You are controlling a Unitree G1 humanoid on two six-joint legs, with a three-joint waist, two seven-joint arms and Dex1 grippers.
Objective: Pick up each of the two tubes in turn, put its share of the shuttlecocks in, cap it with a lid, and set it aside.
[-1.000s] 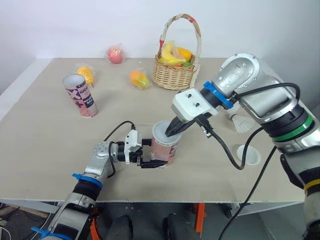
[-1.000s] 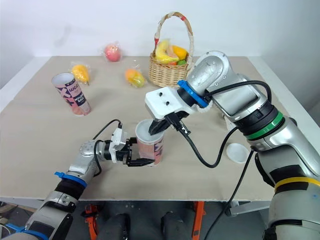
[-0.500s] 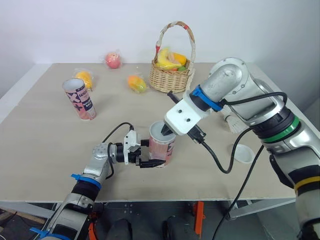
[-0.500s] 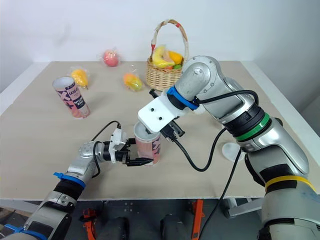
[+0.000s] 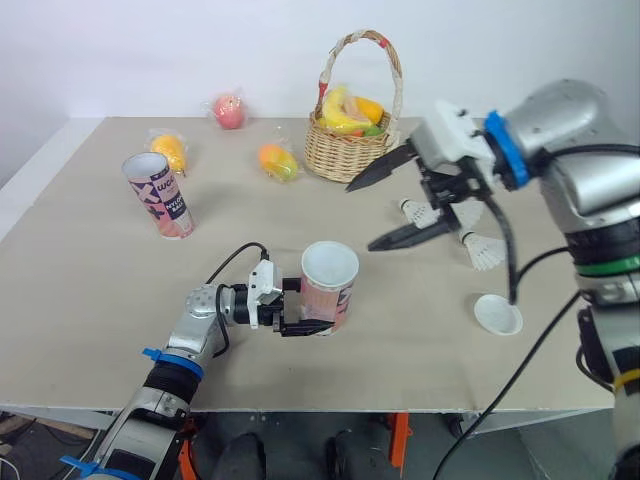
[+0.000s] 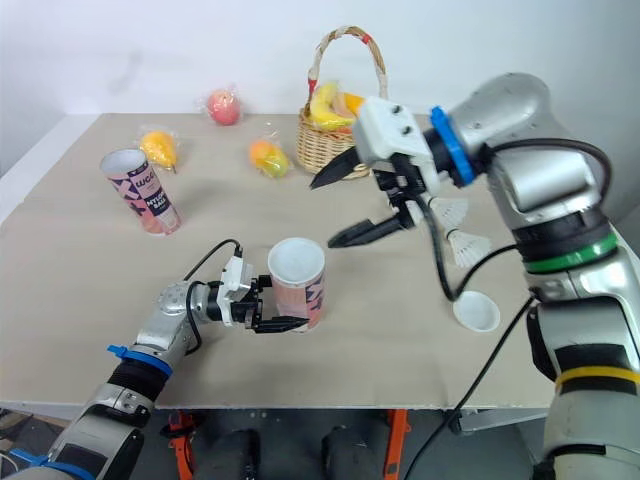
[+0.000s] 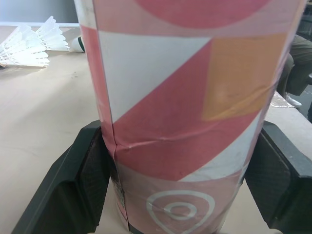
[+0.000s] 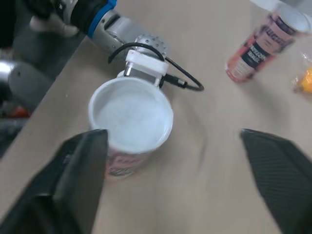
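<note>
My left gripper (image 5: 316, 318) is shut on the base of a pink patterned tube (image 5: 328, 292) standing upright near the table's front. Both black fingers (image 7: 87, 180) press against the tube (image 7: 185, 122). A white lid (image 8: 130, 117) covers its top. My right gripper (image 5: 360, 217) hangs open and empty above the table, up and to the right of that tube. A second pink tube (image 5: 160, 193) stands at the left. Three white shuttlecocks (image 5: 418, 211) (image 5: 482, 250) lie at the right, and a loose white lid (image 5: 497, 315) lies near the front right.
A wicker basket (image 5: 345, 150) of fruit stands at the back centre. Wrapped fruits lie behind the tubes: a red one (image 5: 230, 109) and two orange ones (image 5: 172, 150) (image 5: 278, 159). The table's front edge runs just below my left arm.
My right gripper has opened and lifted away from the held tube's top, up and to the right. The white lid stays on the tube. The left gripper has not moved.
</note>
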